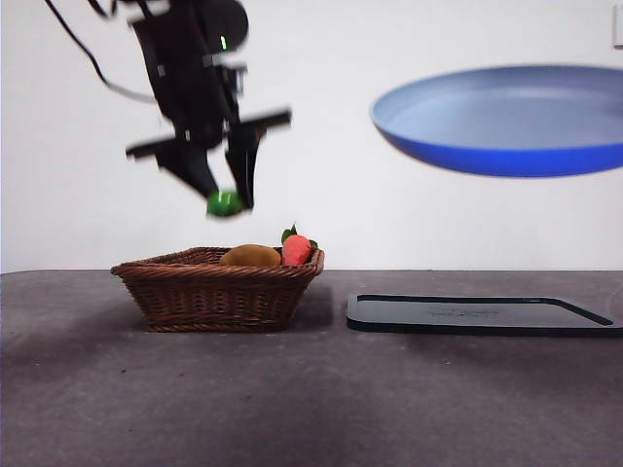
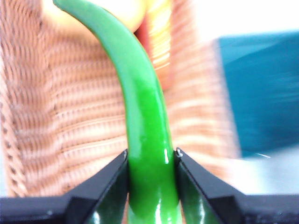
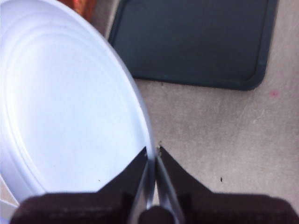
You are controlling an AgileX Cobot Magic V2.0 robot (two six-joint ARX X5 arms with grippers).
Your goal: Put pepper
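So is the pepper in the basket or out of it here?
Out. The left gripper holds the pepper in the air above the basket; its jaws clamp it in the wrist view.

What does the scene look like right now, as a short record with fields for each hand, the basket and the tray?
left hand: shut on the green pepper, raised above the wicker basket
right hand: pinching the rim of the blue plate, held in the air above the dark tray
basket: on the table, holds a yellow-orange fruit and a red-orange item with green leaves
tray: flat on the table, beside the basket
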